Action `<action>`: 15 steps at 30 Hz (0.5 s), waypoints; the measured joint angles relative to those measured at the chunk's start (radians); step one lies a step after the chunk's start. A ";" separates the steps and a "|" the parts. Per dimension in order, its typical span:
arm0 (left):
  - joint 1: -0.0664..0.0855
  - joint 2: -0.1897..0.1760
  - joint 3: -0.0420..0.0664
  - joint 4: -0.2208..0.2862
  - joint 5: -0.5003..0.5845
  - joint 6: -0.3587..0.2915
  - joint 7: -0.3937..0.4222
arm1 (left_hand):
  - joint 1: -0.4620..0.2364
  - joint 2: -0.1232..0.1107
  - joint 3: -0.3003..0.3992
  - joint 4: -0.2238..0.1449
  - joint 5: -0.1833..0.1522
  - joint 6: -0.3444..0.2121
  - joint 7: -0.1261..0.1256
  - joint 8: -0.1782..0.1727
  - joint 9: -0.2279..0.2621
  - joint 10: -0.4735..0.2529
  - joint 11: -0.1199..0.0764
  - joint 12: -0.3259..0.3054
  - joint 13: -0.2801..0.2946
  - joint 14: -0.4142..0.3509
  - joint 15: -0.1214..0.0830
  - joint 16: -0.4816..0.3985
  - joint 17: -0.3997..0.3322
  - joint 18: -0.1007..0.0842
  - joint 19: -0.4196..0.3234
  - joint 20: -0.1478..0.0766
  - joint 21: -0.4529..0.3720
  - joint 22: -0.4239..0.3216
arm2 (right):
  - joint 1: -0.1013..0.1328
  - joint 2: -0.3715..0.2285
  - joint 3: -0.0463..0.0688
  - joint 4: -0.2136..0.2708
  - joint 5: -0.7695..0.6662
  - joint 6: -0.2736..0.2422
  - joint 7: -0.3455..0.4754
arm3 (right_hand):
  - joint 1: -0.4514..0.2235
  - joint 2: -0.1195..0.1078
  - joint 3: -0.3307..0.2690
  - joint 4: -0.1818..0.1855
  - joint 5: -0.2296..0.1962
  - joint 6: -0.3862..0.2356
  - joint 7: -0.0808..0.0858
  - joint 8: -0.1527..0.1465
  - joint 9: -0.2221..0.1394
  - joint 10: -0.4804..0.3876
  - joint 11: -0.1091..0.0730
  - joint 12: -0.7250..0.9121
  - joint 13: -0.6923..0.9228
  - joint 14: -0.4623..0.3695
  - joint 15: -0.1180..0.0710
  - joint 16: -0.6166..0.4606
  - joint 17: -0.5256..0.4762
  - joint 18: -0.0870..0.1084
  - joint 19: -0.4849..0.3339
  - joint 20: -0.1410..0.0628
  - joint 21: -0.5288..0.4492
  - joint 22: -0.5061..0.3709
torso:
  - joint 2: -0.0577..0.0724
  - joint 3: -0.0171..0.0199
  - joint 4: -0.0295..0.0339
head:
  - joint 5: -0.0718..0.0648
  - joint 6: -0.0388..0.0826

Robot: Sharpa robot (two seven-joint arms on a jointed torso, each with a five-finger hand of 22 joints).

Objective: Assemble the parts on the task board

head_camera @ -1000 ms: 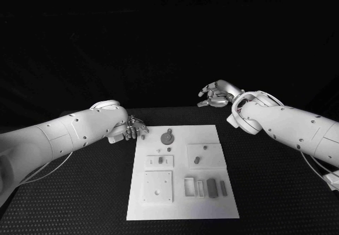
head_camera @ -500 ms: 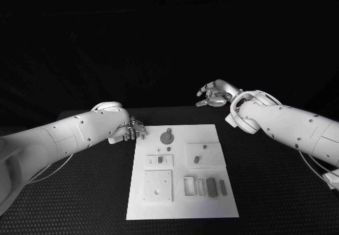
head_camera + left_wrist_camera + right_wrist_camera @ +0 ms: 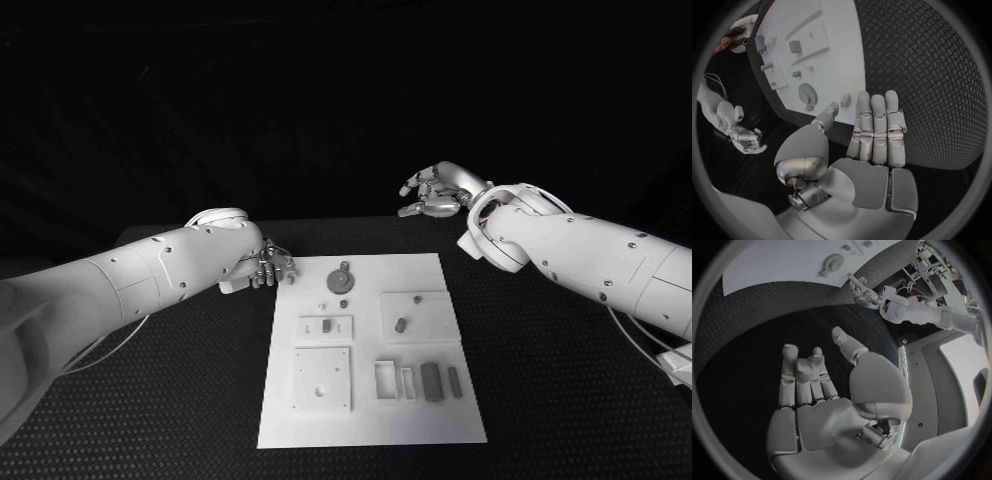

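The white task board point(image 3: 372, 420) lies mid-table with several small grey parts on it. A round disc part point(image 3: 340, 280) sits near its far edge, and two grey bars point(image 3: 430, 381) lie at its near right. My left hand point(image 3: 270, 267) rests at the board's far left corner beside a small peg point(image 3: 291, 280). Its fingers point(image 3: 873, 127) are straight and hold nothing. My right hand point(image 3: 440, 190) is raised beyond the board's far right corner. Its fingers point(image 3: 801, 377) are loosely bent and empty.
Raised white blocks stand on the board: a square plate with holes point(image 3: 323, 379), a smaller block point(image 3: 327, 326), another block point(image 3: 408, 315) and an open frame point(image 3: 389, 380). Black textured table point(image 3: 144, 400) surrounds the board on both sides.
The right hand has drifted very slightly towards the left above the table's far edge. The left hand and the parts have stayed put.
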State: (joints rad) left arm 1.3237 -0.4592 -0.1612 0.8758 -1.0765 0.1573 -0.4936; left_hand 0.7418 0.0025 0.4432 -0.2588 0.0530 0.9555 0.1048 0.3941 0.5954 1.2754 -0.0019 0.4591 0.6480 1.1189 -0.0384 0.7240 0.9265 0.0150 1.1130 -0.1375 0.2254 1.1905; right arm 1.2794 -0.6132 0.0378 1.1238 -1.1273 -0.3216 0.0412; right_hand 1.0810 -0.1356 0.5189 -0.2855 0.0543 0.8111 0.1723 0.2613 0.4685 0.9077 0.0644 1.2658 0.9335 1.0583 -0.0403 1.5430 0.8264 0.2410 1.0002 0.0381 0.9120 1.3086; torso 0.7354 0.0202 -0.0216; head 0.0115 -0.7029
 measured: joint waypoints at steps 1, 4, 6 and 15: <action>-0.001 0.002 0.000 -0.002 0.001 0.001 0.001 | 0.006 0.006 0.002 -0.004 0.000 -0.006 0.000 -0.003 -0.001 0.000 0.000 0.000 0.000 -0.001 -0.001 0.000 -0.001 0.000 0.000 0.000 0.000 0.001 | 0.000 0.001 0.000 0.000 0.000 0.000 0.000 | 0.000 0.000 0.000 0.000 0.000 0.000 0.000 0.000 0.000 0.000 0.000 0.000 0.000 0.000 0.000 0.000 0.000 0.001 0.000 0.000 0.000 0.000 | 0.000 0.0000 0.0000 | 0.000 0.000; -0.004 0.005 0.000 -0.005 0.005 0.003 0.004 | 0.008 0.008 0.003 -0.005 0.000 -0.007 0.002 -0.006 -0.003 0.000 0.000 0.000 -0.001 -0.001 -0.001 0.004 -0.003 0.000 0.000 0.000 -0.002 0.001 | 0.000 0.002 0.000 0.000 0.000 0.000 0.000 | 0.000 0.000 0.000 0.000 0.000 0.000 0.000 0.000 0.000 0.000 0.000 0.000 0.000 0.000 0.000 0.000 0.000 0.007 0.000 0.000 0.000 0.000 | 0.000 0.0000 -0.0005 | 0.000 -0.001; -0.004 0.005 -0.001 -0.007 0.008 0.005 0.005 | 0.013 0.013 0.004 -0.012 0.000 -0.014 0.004 -0.011 -0.004 0.000 0.000 0.005 -0.002 -0.001 -0.001 0.004 -0.005 0.000 0.000 0.000 -0.004 0.002 | 0.000 0.002 0.000 0.000 0.000 0.000 0.000 | 0.000 0.000 0.000 0.000 0.000 0.000 0.000 0.000 0.000 0.000 0.000 0.000 0.000 0.000 0.000 0.000 0.000 0.008 0.000 0.000 0.000 0.000 | 0.000 0.0000 -0.0007 | 0.000 -0.001; -0.005 0.005 -0.001 -0.011 0.019 0.005 0.012 | 0.010 0.017 0.004 -0.012 0.000 -0.016 0.004 -0.012 -0.004 0.000 0.000 0.005 -0.002 -0.001 -0.001 0.004 -0.005 0.000 0.000 0.000 -0.004 0.002 | 0.000 0.002 0.000 0.000 0.000 0.001 0.000 | 0.000 0.000 0.000 0.000 0.000 0.000 0.000 0.000 -0.001 0.000 0.000 0.000 -0.001 0.000 0.000 0.000 0.000 0.010 0.000 0.000 0.000 0.000 | 0.000 0.0005 -0.0001 | -0.001 -0.002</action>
State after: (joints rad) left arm 1.3191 -0.4544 -0.1618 0.8651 -1.0572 0.1622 -0.4819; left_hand 0.7514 0.0198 0.4474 -0.2705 0.0530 0.9393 0.1087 0.3825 0.5910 1.2754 -0.0018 0.4638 0.6463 1.1181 -0.0393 0.7278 0.9220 0.0149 1.1130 -0.1375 0.2209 1.1928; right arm 1.2793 -0.6110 0.0381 1.1238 -1.1273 -0.3207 0.0415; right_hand 1.0810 -0.1356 0.5190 -0.2855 0.0543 0.8113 0.1720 0.2613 0.4677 0.9077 0.0644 1.2658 0.9326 1.0583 -0.0402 1.5430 0.8264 0.2506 1.0001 0.0381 0.9120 1.3086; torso 0.7354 0.0207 -0.0217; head 0.0104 -0.7052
